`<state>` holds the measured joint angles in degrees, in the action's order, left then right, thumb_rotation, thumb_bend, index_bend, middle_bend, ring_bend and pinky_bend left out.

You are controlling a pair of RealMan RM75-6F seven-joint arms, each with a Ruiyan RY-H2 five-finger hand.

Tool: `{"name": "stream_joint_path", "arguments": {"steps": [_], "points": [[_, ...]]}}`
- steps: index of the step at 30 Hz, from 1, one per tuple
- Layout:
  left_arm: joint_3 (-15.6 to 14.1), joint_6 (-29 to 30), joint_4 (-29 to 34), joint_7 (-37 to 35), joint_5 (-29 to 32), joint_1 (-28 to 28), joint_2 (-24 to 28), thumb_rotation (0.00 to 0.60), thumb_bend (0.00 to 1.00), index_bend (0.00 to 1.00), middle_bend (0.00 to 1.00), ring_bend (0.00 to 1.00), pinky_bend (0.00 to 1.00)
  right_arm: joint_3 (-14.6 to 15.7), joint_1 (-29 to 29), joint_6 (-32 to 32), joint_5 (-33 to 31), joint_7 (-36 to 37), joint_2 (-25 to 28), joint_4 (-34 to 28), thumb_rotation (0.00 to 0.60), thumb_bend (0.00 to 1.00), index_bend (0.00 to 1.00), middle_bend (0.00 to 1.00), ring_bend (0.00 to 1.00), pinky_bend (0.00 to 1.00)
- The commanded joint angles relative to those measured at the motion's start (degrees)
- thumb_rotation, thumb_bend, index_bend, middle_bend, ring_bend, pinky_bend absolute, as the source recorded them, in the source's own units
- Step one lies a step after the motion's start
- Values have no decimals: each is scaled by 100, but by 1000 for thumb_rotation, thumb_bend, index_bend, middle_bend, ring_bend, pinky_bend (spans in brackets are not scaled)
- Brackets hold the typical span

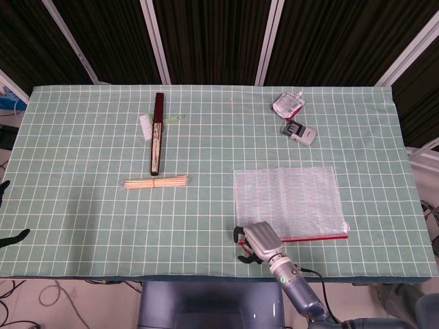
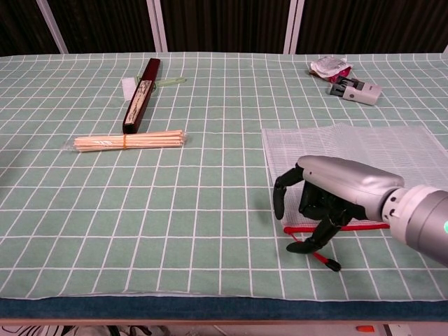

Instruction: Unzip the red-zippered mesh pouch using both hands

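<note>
The white mesh pouch (image 1: 295,195) (image 2: 364,150) lies flat on the green checked cloth at the right front. Its red zipper (image 1: 317,238) (image 2: 367,225) runs along the near edge. The red pull cord with a black tip (image 2: 327,263) trails off the zipper's left end toward the table front. My right hand (image 1: 257,241) (image 2: 332,196) hangs over that left end with its dark fingers (image 2: 280,199) curled down and apart, holding nothing. Its thumb tip sits beside the pull cord. Of my left hand (image 1: 12,238) only dark fingertips show at the far left edge, spread apart.
A bundle of wooden sticks (image 1: 156,183) (image 2: 129,141) and a long dark red case (image 1: 158,133) (image 2: 142,94) lie at the left middle, with a small white brush (image 1: 145,125) beside them. A crumpled packet (image 1: 288,104) (image 2: 329,66) and a grey device (image 1: 300,132) (image 2: 355,89) sit at the back right.
</note>
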<state>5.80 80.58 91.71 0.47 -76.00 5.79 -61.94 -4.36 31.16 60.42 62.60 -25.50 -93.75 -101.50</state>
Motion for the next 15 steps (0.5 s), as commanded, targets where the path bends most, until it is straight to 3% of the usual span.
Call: {"name": "stream_joint_path", "arguments": {"steps": [1, 15], "points": [[-1, 12, -2, -16, -12, -3, 3, 600, 13, 0, 0, 0, 0, 32, -28, 31, -68, -11, -30, 59, 600, 261, 516, 1000, 1000, 930], [-11, 14, -17, -93, -44, -6, 9, 600, 13, 0, 0, 0, 0, 189, -209, 281, -83, -48, -57, 57, 600, 263, 555, 1000, 1000, 930]]}}
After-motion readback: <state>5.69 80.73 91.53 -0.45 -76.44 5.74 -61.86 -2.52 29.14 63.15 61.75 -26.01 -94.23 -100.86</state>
